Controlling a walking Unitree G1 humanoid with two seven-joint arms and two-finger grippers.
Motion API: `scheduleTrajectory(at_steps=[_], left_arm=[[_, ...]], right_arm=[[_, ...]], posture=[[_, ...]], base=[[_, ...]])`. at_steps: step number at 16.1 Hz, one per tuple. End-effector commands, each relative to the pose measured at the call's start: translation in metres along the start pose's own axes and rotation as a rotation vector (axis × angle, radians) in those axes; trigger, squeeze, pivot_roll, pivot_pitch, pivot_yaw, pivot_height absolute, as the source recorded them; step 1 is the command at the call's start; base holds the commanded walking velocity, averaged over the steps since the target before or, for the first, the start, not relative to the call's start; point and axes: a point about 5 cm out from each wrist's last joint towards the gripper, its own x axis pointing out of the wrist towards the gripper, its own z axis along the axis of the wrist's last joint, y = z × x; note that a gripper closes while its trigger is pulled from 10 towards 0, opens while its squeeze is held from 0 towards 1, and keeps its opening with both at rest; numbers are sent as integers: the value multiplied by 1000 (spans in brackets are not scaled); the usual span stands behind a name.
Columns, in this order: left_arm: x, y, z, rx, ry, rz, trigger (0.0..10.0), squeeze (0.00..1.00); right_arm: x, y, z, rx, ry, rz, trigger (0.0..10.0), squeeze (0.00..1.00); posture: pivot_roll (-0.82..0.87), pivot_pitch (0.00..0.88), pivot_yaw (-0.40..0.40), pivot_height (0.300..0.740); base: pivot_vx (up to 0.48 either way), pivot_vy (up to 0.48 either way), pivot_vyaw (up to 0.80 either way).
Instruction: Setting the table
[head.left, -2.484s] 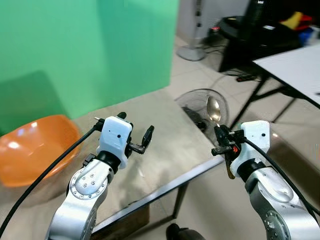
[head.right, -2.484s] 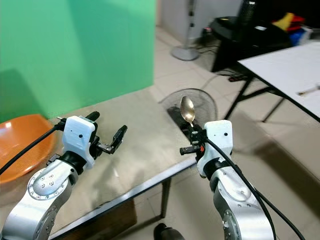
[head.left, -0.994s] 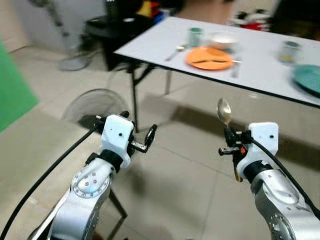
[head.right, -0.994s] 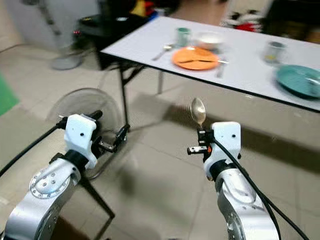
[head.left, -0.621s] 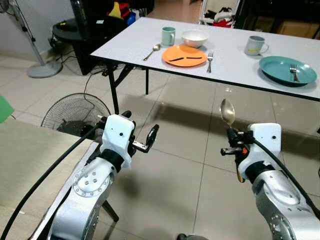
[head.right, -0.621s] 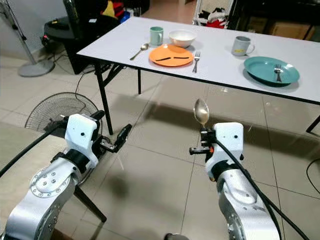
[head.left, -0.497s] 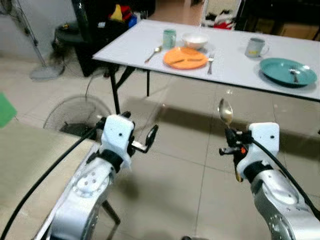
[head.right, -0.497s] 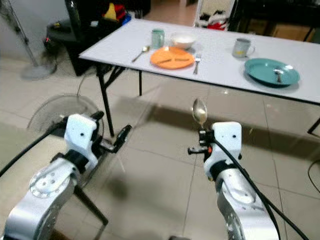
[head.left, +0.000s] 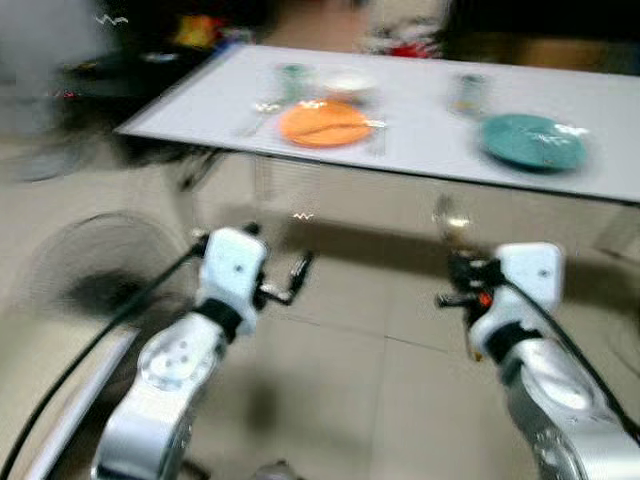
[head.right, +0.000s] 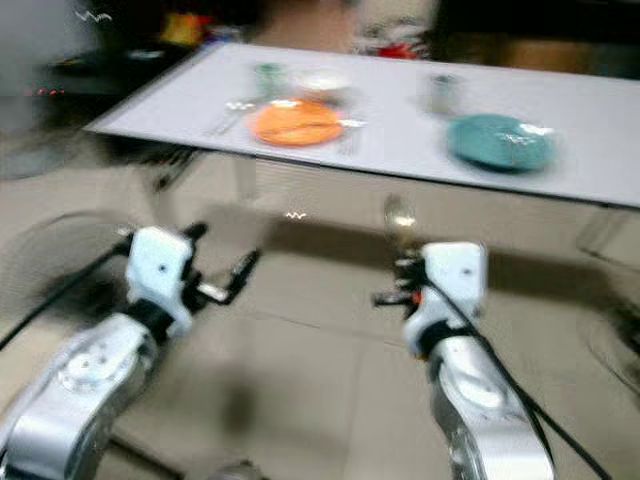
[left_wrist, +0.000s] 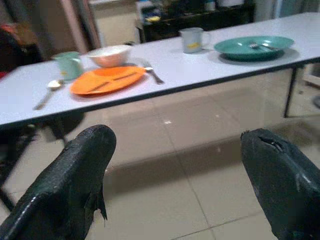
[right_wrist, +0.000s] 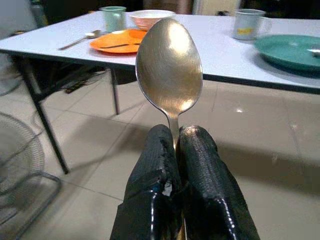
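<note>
Two hands raised above the floor: right hand (right_wrist: 177, 150) clamped on an upright spoon (right_wrist: 169, 70); left hand (left_wrist: 175, 165) wide open, empty. Surface (left_wrist: 210, 62) ahead carries orange plate (left_wrist: 107, 80) and teal plate (left_wrist: 252, 45).

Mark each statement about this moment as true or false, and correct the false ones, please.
1. The right gripper holds a spoon upright, bowl on top. True.
2. The left gripper is shut on a fork. False: its fingers stand wide apart with nothing between them.
3. The orange plate lies on the white table. True.
4. The teal plate is on the floor. False: it lies on the table, a fork on it.
5. A grey mug stands beside the teal plate. True.
</note>
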Motion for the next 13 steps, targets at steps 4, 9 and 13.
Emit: scheduleTrajectory(at_steps=[4,9,13], left_arm=[[2,-5,5,-5,-23,-25,10000,0],[3,0,4,-1,-18,8,10000,0],[4,0,4,-6,-18,9,10000,0]], right_arm=[[-2,-4,5,-7,-20,-19,10000,0],[1,-5,8,-24,-24,-1,10000,0],[2,-5,8,-25,-21,1,10000,0]], posture=[[56,0,39,740],[52,0,41,740],[51,0,39,740]], base=[[248,0,-687],[247,0,0],[276,0,0]])
